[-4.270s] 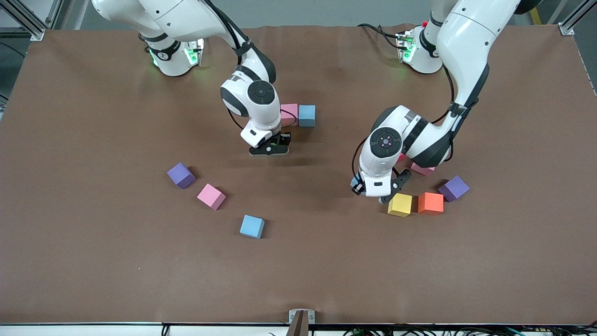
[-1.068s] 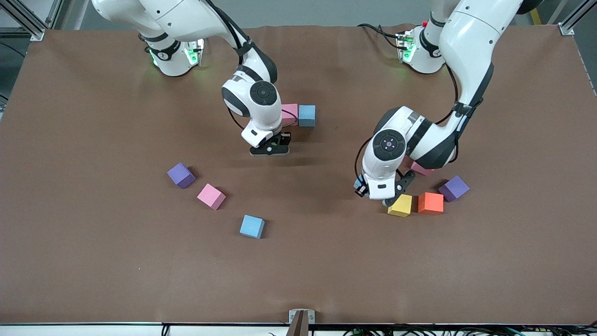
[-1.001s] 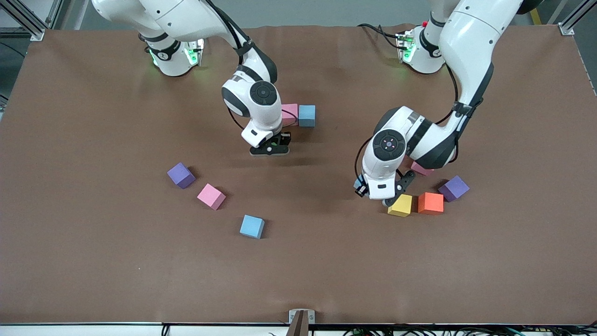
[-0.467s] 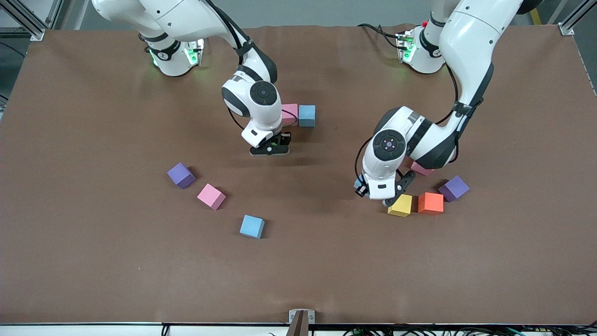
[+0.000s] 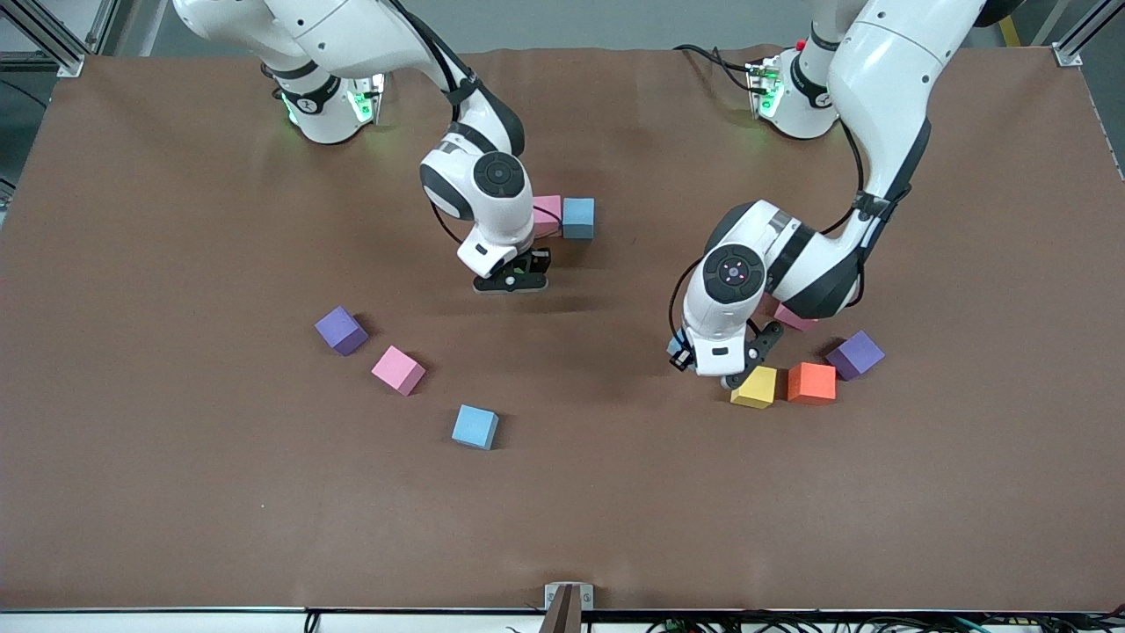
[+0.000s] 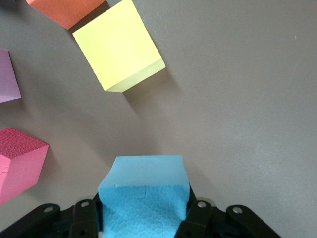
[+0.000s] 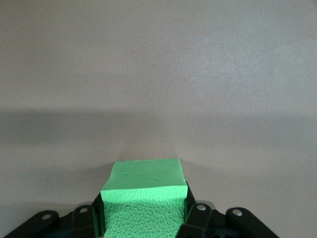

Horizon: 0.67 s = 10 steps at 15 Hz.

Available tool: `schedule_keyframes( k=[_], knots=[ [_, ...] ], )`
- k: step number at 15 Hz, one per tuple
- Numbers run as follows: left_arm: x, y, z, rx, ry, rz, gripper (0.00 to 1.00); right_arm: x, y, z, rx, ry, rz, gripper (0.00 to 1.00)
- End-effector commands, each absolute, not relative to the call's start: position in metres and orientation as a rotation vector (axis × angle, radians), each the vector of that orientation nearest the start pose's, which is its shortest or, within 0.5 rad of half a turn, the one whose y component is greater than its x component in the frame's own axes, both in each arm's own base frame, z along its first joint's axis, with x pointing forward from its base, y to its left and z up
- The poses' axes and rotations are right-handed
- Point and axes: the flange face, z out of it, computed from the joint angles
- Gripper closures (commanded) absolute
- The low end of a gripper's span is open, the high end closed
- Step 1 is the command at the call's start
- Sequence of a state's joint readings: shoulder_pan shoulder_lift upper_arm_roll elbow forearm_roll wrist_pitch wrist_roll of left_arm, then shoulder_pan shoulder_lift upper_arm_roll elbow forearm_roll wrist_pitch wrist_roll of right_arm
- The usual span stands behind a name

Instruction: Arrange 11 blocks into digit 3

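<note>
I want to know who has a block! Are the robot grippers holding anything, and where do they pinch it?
Left gripper pinches a light blue block by two opposite sides; right gripper pinches a green block likewise.

Both arms reach down over the table, left gripper (image 6: 143, 220) and right gripper (image 7: 143, 220) clamped.

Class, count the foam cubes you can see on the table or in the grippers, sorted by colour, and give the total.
light blue cubes: 3
pink cubes: 3
purple cubes: 2
yellow cube: 1
orange cube: 1
green cube: 1
red cube: 1
Total: 12
</note>
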<state>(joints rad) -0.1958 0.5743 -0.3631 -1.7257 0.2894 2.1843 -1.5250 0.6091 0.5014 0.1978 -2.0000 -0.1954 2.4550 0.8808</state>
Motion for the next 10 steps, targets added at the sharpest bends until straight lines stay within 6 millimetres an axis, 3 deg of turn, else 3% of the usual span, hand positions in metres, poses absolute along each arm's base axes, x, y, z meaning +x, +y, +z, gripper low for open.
schedule_keyframes(
  k=[1,10],
  knots=[
    [0.5787,-0.3207,0.2669,-2.807,-1.241,0.043,0.55,0.4179,0.4378,0.2049,-3.192,-0.099,-0.001,0.91],
    [0.5788,-0.3209,0.2698,-2.813,-1.239,0.044,0.55,0.422,0.4314,0.2032,-3.199,-0.094,0.008,0.91]
  ],
)
